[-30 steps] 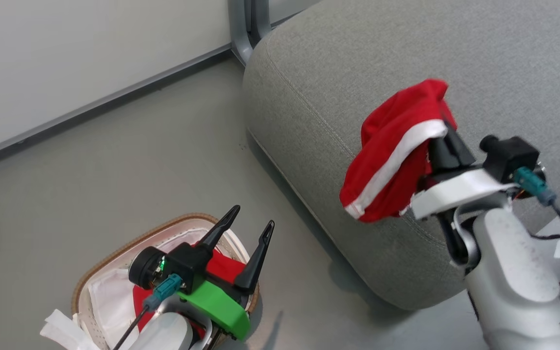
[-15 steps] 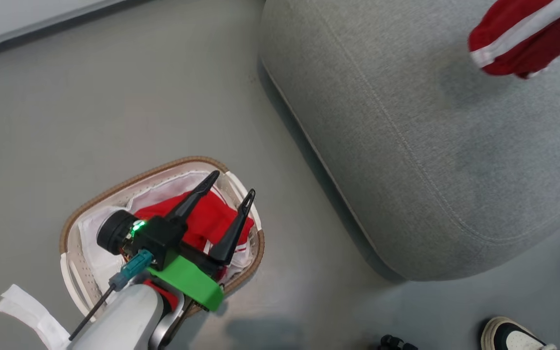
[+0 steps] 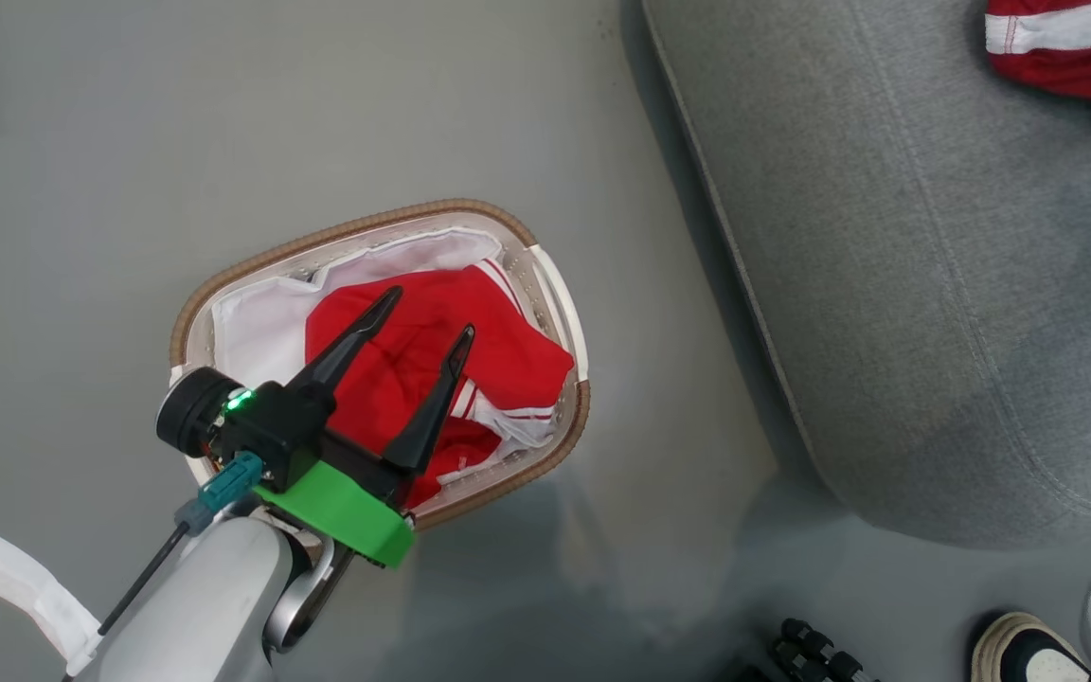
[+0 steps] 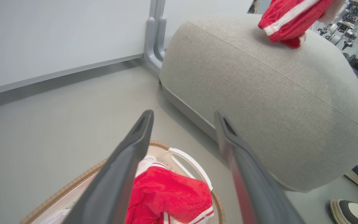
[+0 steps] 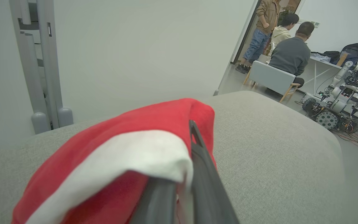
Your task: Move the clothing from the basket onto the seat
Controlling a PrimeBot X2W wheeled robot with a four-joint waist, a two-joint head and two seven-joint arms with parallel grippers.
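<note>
With the head view tipping down since a second ago, the basket (image 3: 347, 227) is sitting mid-frame, the left gripper (image 3: 431, 311) hovering wide open and empty over its red garment (image 3: 508, 355) for pickup, while the right gripper (image 5: 193, 137) is clamping a second garment (image 3: 1066, 71) at the seat (image 3: 886, 284), upper right, for release.

Red clothing (image 3: 413, 341) fills the basket (image 3: 562, 296), another red garment (image 3: 1062, 78) over the grey seat (image 3: 886, 284).

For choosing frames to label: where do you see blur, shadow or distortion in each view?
Head view: even light, soft shadow beside the seat. Left wrist view: wide-angle bulge of the seat, left gripper near and soft. Right wrist view: clothing close and blurred, people behind sharper.
</note>
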